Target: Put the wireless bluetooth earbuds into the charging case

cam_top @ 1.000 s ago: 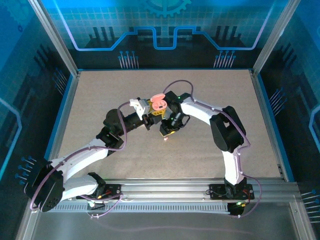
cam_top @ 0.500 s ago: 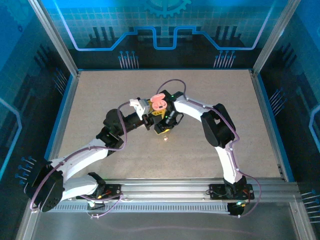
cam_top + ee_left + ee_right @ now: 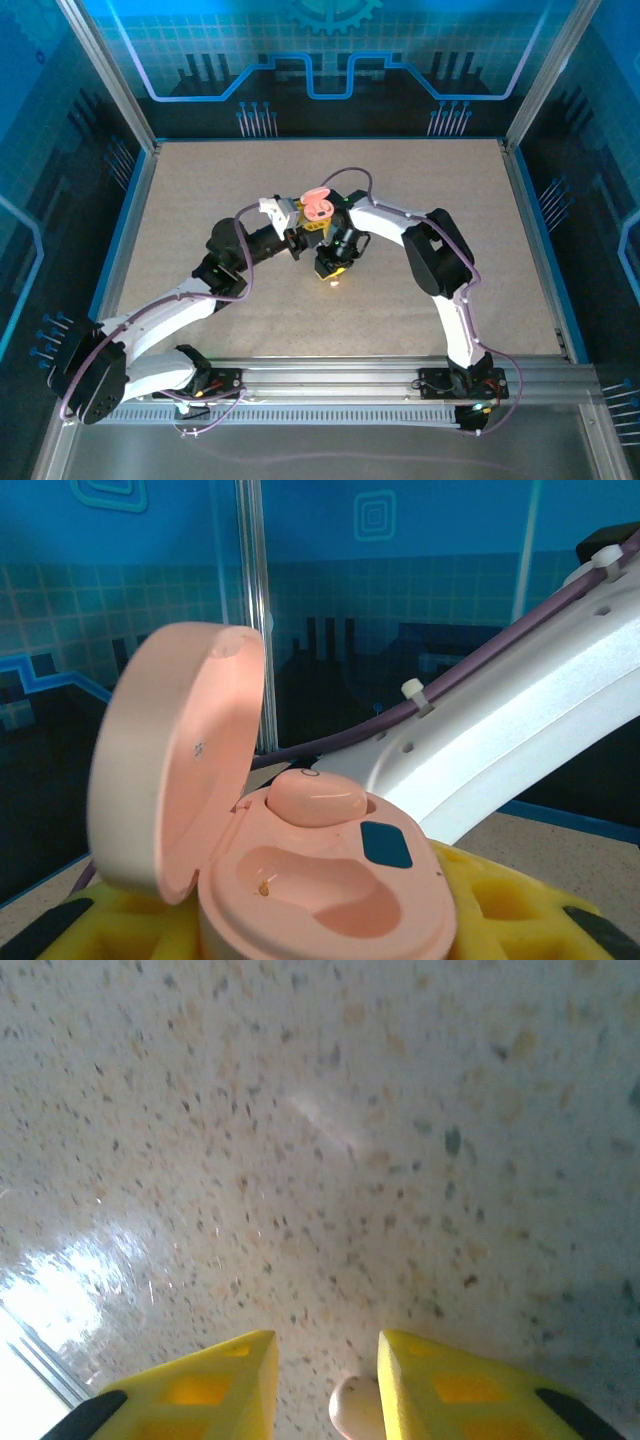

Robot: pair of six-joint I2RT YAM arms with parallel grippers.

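Left jaws clamp pink case (image 3: pixel 335 920), lid (image 3: pixel 170 770) open, empty socket (image 3: pixel 320 888) offered up. Right jaws, well below case, open by pale earbud (image 3: pixel 352 1410) on table.

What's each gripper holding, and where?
Left gripper: the open pink charging case, by its base. Right gripper: nothing, open just above the table by a pale earbud.

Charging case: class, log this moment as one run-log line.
left gripper: holds pink case, lid open | inside: seated earbud, near socket empty | right gripper: empty, at loose earbud on table
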